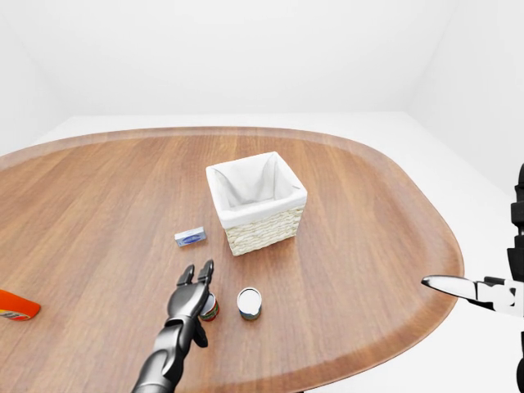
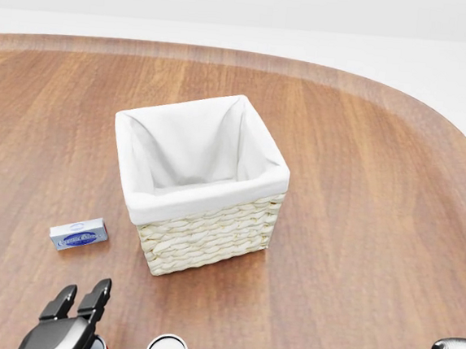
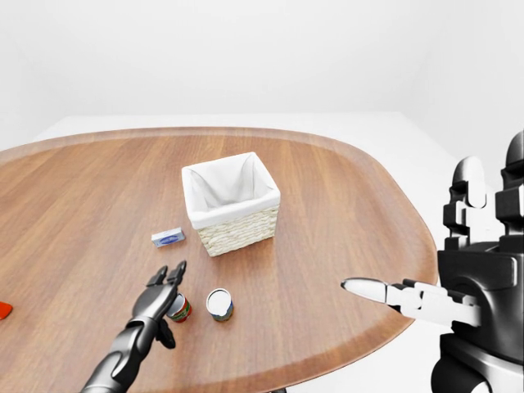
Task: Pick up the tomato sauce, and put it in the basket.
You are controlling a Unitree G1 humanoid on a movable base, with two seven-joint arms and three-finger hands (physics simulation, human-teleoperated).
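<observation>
Red-labelled tomato sauce (image 1: 210,308) stands near the table's (image 1: 368,221) bottom edge, left hand (image 1: 192,288) spread open over it, apparently lining up a grasp. Basket (image 1: 255,202) waits mid-table; right hand (image 3: 385,292) hovers open, off the right edge.

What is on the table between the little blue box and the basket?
Nothing: in the head view only bare wooden table shows between the little blue box and the basket.

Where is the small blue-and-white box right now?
In the left-eye view the small box lies flat on the table, just left of the basket.
</observation>
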